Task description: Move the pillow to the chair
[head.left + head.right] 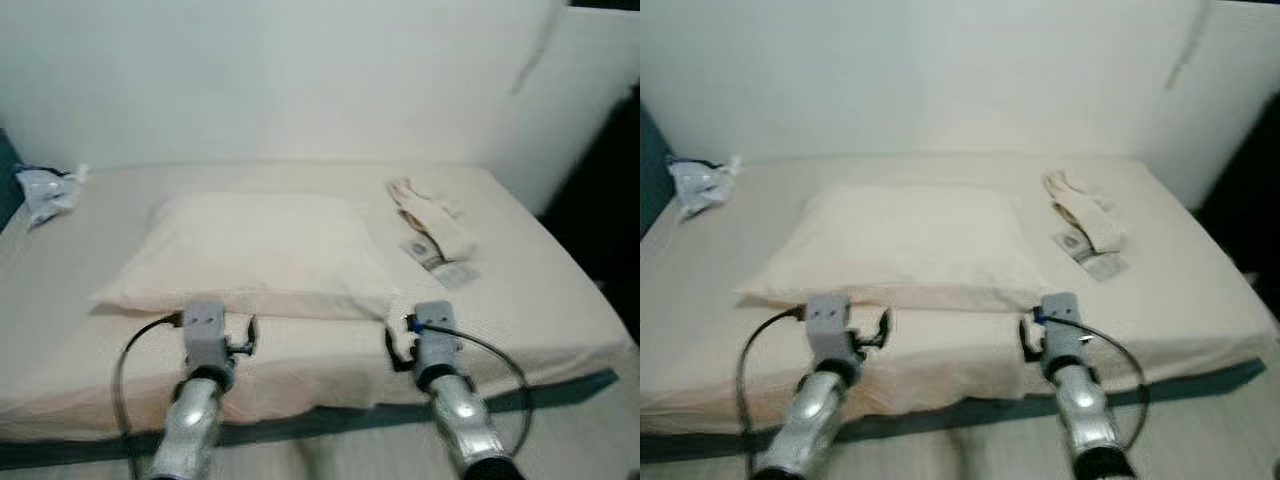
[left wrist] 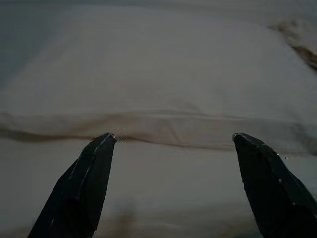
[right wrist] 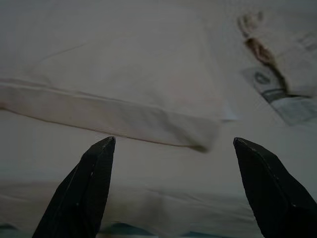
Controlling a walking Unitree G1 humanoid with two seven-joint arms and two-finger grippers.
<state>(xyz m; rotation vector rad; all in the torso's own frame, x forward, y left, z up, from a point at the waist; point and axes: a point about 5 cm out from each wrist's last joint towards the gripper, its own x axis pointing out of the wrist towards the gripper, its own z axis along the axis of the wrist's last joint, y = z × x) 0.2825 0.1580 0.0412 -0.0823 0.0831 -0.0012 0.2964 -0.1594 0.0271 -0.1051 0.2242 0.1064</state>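
The pillow [image 1: 255, 252] lies flat on the bed [image 1: 540, 290], soft and light, likely to sag. Left gripper [image 2: 171, 144] and right gripper [image 3: 173, 146] hover wide open by its near edge, the sensible hold.

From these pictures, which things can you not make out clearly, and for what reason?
- The chair: not in view, so its place cannot be told.
- The crumpled thing at the bed's far left corner: blurred and small in the eye views.
- The print on the tags beside the folded cloth: too blurred to read.
- The pillow's underside: hidden against the bed.
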